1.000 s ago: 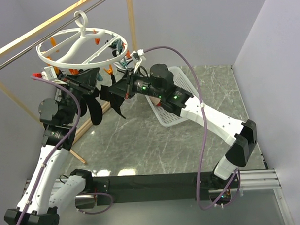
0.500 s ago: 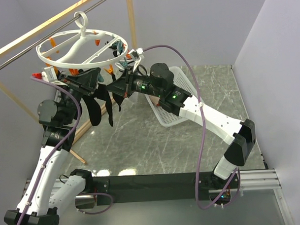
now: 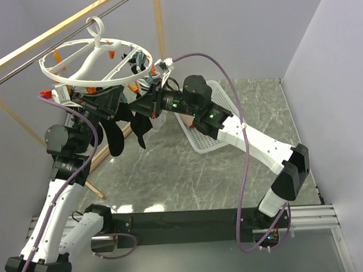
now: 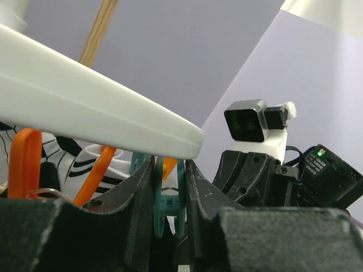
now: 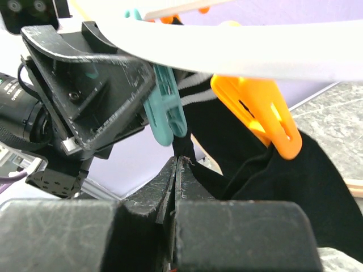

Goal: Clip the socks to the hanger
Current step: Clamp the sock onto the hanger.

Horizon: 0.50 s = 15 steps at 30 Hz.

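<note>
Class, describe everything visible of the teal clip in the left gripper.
The teal clip is a small plastic peg hanging under the white ring of the hanger. The left gripper pinches it from both sides. An orange clip hangs beside it; the right gripper holds a black sock just below it.

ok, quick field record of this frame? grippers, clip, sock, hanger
left gripper: closed on the teal clip, one finger on each side
right gripper: shut on the edge of a black sock
sock vs clip: sock edge sits just below the teal clip's tip; cannot tell whether it is in
hanger: white ring, directly above both grippers
orange clip: on the ring beside the teal one
</note>
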Motion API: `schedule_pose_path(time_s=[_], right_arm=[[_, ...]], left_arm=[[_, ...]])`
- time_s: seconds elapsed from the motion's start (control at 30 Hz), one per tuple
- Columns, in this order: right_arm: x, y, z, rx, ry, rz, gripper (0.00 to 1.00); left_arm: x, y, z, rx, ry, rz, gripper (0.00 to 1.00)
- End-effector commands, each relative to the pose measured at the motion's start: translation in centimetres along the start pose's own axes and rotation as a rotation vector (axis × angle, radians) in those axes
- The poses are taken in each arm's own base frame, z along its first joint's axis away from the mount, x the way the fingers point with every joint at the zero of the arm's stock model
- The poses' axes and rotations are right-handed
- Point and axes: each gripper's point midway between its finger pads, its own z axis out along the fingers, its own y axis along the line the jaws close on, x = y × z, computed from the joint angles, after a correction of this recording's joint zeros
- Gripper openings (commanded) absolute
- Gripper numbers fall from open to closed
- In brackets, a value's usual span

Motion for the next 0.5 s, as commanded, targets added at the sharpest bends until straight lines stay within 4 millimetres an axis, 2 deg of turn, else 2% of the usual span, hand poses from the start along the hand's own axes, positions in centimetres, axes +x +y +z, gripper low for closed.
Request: schedule_pose_path(time_s=[0.0,0.37,0.47], right_arm=[[-2.47,1.78,-0.77,-0.058,-0.049,-0.076,0.0],[-2.94,1.43,-0.86,-0.07,-0.037,-0.104,0.0],[-2.85,1.4,-0.94,-0.086,-0.031,-0.102,0.0]], left_arm=[[-1.36,-2.34,-0.66,0.093,-0.045,0.03,0.04],[-1.47,-2.09,-0.72,0.077,-0.049,0.039,0.04],[-1.32,-2.63,-0.63,0.109,-0.04,0.031,0.04]])
